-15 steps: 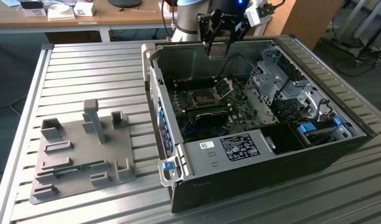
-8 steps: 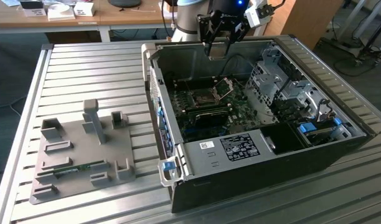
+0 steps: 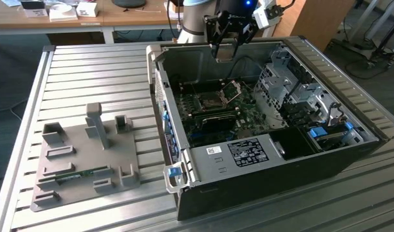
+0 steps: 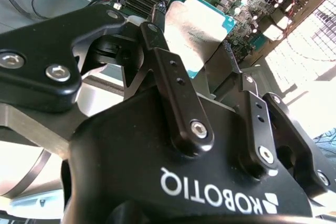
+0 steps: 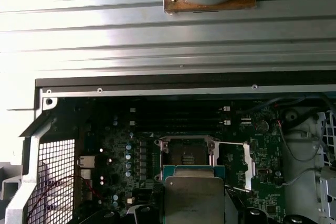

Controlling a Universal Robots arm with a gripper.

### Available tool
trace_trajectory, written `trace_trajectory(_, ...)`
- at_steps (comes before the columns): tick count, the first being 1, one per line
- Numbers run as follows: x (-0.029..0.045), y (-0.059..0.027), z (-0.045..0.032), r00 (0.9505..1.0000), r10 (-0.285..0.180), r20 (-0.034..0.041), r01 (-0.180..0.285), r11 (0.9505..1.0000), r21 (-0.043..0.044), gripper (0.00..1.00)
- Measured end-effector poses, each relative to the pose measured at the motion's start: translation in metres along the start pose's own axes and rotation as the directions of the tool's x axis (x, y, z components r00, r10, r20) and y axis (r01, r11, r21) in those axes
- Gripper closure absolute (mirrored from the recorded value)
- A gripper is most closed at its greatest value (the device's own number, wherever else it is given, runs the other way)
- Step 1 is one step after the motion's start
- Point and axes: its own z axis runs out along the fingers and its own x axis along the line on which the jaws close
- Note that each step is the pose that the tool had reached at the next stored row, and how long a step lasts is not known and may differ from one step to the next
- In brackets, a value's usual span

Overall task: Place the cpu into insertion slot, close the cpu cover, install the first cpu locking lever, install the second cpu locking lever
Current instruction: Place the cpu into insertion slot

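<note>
Ribbed metal table [image 3: 87, 72] carries the black computer case [image 3: 261, 188], side open. In the exterior view, the gripper [image 3: 227, 54] hangs over the case's 12 o'clock edge. Its fingers [image 4: 173, 72] are narrowed on the cpu [image 4: 197, 27], whose lower part is in view between them. In the first wrist view the insertion slot [image 5: 186, 153] lies bare and the cpu cover [image 5: 247, 165] is swung open just beside it. The chip's near edge is cut off there.

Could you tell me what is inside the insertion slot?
The insertion slot holds no chip; its dark bed shows bare. The cpu, held in the gripper, hides one edge of it.
</note>
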Motion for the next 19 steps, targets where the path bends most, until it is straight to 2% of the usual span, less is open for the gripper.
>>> trace_trajectory(9,-0.0002,-0.0007,0.0081,1.0000,0.000,-0.0002,0.000,1.0000,0.0003,0.46)
trace_trajectory(19,-0.0002,-0.0009,0.0104,1.0000,0.000,-0.0002,0.000,1.0000,0.0004,0.46)
